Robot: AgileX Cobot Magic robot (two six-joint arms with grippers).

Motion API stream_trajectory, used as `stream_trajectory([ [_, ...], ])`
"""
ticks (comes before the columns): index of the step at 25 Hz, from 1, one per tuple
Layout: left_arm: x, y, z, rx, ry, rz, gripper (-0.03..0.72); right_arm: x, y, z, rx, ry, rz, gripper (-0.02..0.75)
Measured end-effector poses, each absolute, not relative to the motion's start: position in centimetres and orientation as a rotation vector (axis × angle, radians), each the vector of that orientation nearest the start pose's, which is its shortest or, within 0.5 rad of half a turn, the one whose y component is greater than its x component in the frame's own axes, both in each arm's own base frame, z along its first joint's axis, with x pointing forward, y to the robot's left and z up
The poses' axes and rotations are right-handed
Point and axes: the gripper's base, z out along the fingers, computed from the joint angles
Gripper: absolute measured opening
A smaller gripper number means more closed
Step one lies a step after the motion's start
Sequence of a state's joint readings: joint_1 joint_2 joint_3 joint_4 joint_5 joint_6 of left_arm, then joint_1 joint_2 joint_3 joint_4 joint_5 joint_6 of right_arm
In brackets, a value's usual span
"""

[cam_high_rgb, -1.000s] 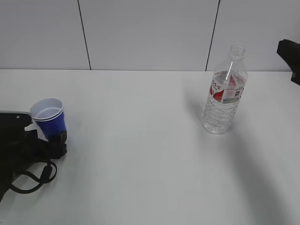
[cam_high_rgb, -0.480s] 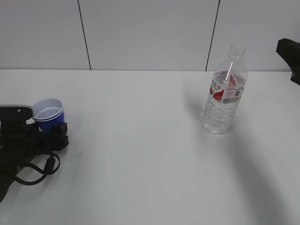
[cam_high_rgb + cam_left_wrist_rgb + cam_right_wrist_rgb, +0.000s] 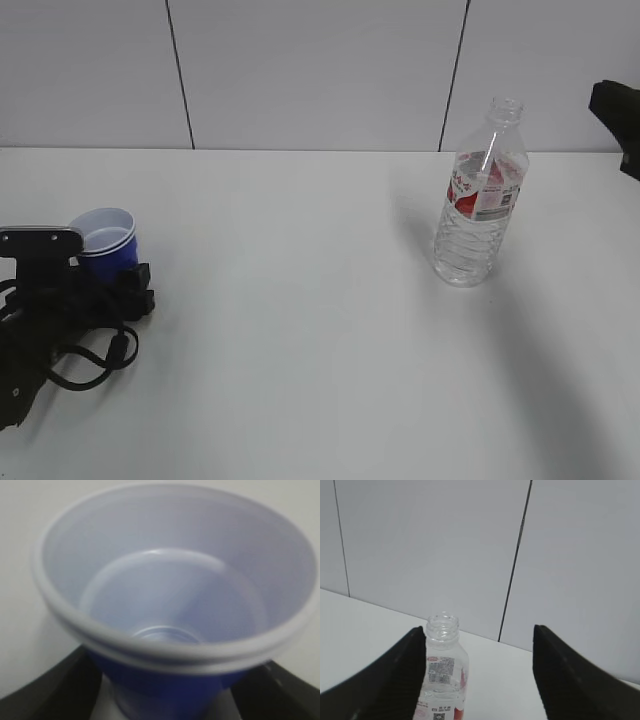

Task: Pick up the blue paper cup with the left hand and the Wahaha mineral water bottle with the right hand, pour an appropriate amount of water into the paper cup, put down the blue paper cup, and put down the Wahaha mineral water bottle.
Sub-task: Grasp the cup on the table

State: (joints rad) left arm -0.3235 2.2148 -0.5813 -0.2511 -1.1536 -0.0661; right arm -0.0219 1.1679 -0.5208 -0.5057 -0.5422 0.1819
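The blue paper cup (image 3: 108,238) stands on the table at the far left, white inside and empty (image 3: 170,590). My left gripper (image 3: 102,280) is low on the table with its jaws either side of the cup's base. Its black fingers (image 3: 40,692) show thin gaps to the blue wall, so the left gripper (image 3: 160,695) is open. The Wahaha mineral water bottle (image 3: 480,195) stands upright and uncapped at the right. In the right wrist view the bottle (image 3: 442,675) is ahead, close to the left finger. The right gripper (image 3: 479,647) is open and empty; in the exterior view only a piece of the right arm (image 3: 620,115) shows. I cannot make out the water.
The white table (image 3: 300,330) runs back to a panelled grey wall (image 3: 300,70). A black cable loops from the left gripper near the cup.
The left gripper has slid forward round the cup, and its wrist block now covers part of the cup's rim. The bottle and the right arm have not moved.
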Motion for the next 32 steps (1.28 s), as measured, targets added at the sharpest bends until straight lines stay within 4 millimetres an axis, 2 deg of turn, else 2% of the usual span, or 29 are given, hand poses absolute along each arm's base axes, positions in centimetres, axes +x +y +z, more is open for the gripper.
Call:
stream_trajectory([
  [24, 30.05, -7.80, 4.05, -0.010, 1.966, -0.091, 0.589, 23.72, 1.76, 27.69, -0.386, 1.596, -0.008, 0.503],
  [32, 30.73, -8.03, 4.33, -0.014, 1.941, -0.098, 0.589, 23.72, 1.76, 27.69, -0.386, 1.596, -0.008, 0.503],
])
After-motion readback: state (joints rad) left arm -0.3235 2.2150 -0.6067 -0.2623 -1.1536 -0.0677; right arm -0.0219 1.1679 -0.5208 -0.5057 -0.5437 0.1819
